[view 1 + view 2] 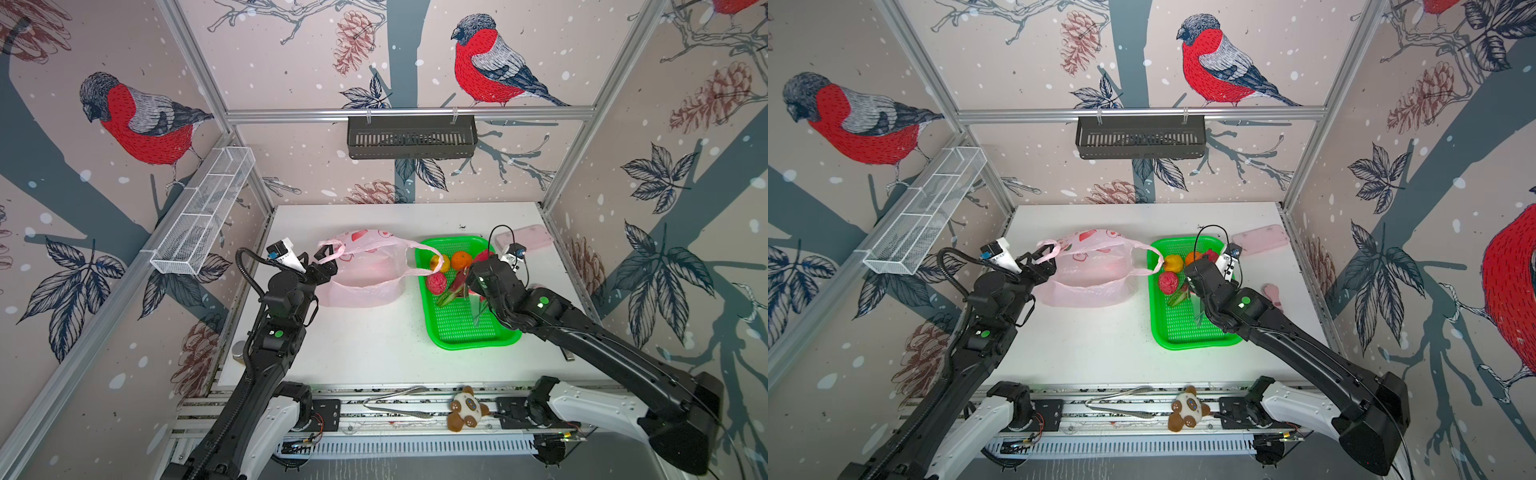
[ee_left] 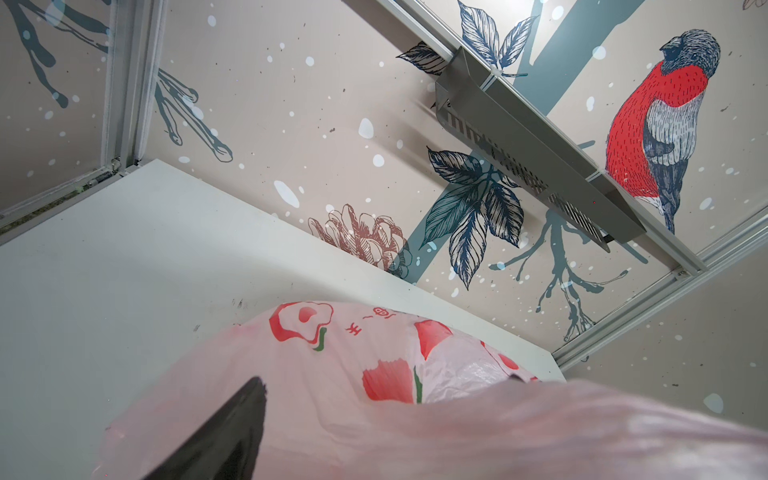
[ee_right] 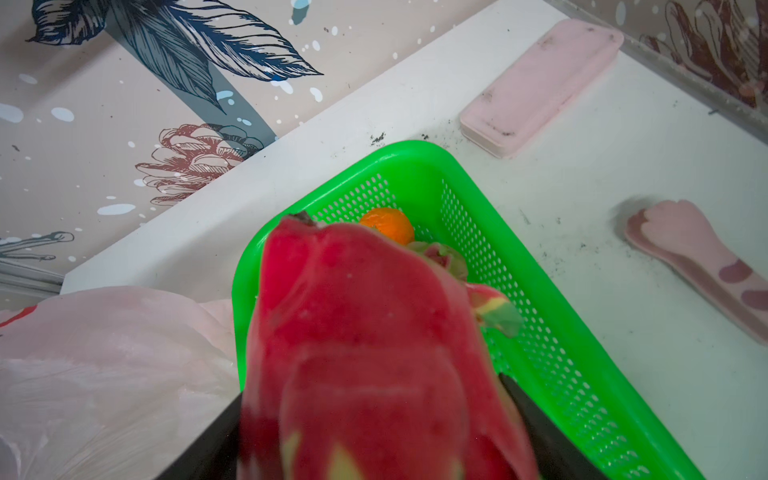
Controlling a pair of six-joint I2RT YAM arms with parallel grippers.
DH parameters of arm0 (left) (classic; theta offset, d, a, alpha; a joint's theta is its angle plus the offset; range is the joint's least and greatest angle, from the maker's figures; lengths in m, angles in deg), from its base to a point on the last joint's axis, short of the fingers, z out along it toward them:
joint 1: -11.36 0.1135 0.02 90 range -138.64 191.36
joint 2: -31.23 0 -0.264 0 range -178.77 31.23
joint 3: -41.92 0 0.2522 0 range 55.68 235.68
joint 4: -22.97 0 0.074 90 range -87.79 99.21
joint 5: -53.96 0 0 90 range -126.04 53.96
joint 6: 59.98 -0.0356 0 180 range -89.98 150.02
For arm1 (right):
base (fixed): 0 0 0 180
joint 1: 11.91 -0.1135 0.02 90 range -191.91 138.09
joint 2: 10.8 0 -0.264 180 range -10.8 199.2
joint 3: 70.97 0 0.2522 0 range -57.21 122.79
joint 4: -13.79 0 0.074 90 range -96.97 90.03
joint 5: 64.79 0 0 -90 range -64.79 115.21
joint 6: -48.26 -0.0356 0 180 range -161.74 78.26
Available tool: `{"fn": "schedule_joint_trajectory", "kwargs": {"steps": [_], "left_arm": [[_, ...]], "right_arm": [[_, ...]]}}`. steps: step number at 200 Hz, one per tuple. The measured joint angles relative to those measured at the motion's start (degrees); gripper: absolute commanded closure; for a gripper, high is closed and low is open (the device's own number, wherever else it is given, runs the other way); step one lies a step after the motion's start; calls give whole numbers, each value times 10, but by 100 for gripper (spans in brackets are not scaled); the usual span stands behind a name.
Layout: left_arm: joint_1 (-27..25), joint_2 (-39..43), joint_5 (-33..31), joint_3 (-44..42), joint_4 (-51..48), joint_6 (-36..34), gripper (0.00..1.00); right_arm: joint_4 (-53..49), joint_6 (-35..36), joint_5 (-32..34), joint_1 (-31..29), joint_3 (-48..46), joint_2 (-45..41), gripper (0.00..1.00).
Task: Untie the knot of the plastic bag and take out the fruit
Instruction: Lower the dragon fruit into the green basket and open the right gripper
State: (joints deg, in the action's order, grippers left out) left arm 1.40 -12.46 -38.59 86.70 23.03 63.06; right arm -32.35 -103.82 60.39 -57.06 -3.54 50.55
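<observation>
The pink plastic bag (image 1: 365, 282) lies slack and open-mouthed on the white table (image 1: 374, 345). Its two handles hang apart as loops, and no knot shows. My left gripper (image 1: 327, 254) is open at the bag's left handle, with the strip draped across it. One dark finger (image 2: 224, 432) shows in the left wrist view; pink film hides the other. My right gripper (image 3: 374, 399) is shut on a magenta dragon fruit (image 3: 357, 332) over the green basket (image 1: 469, 336). In the basket lie a yellow citrus (image 1: 440, 263), an orange one (image 1: 461, 261), a bumpy red ball (image 1: 435, 283) and another dragon fruit (image 1: 457, 284).
The bag's right handle (image 1: 424, 257) lies over the basket's left rim. A flat pink case (image 1: 523, 240) sits behind the basket and a pink spoon (image 3: 698, 266) to its right. A black rack (image 1: 411, 137) and a wire rack (image 1: 203, 212) hang on the walls. Tongs (image 1: 395, 405) and a plush toy (image 1: 465, 409) rest on the front rail.
</observation>
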Motion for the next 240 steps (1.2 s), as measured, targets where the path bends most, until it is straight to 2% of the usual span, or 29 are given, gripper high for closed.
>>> {"fn": "schedule_joint_trajectory", "kwargs": {"steps": [34, 57, 91, 173, 240], "left_arm": [[0, 13, 11, -8, -12, 0, 10], [0, 16, 26, -13, -12, -2, 2], [1, 16, 43, -18, -18, -5, 2], [12, -12, 85, 20, -90, -22, 2], [12, -8, 100, 2, -108, -38, 2]], "right_arm": [[-15, -99, 19, -30, -31, -14, 83], [-21, -164, 28, -44, -58, -23, 83], [-37, -248, 43, -62, -66, -22, 83], [-49, -384, 57, -74, -106, -5, 81], [-20, -437, 59, -73, -132, 16, 80]]}}
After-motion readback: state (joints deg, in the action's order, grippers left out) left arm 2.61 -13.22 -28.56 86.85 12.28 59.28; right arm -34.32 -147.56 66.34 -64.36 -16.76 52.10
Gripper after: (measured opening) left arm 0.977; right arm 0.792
